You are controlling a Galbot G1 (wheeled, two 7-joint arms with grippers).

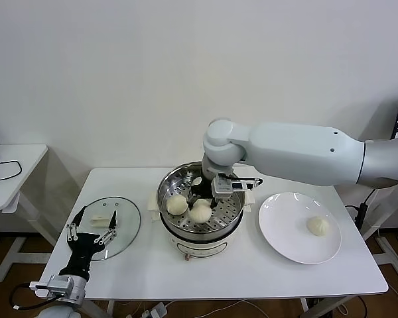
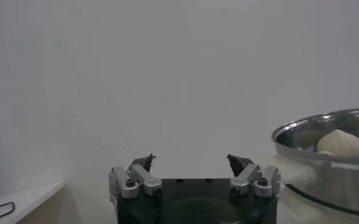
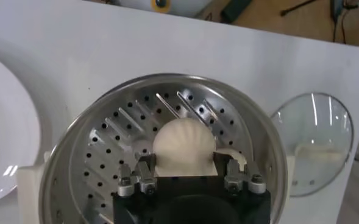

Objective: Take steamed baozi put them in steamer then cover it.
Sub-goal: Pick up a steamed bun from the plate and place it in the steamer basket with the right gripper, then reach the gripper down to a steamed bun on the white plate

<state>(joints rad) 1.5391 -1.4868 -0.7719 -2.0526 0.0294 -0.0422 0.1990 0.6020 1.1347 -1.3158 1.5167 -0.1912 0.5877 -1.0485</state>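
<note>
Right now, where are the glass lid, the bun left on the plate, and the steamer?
glass lid (image 1: pixel 123 222), head view, bare glass beside its handle.
bun on the plate (image 1: pixel 318 226), head view, middle of its top.
steamer (image 1: pixel 167 183), head view, left steel rim.

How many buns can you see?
4. Two sit in the steamer: one on the robot's left, one nearer the front. The right gripper holds a third above the tray. The fourth is on the plate.
</note>
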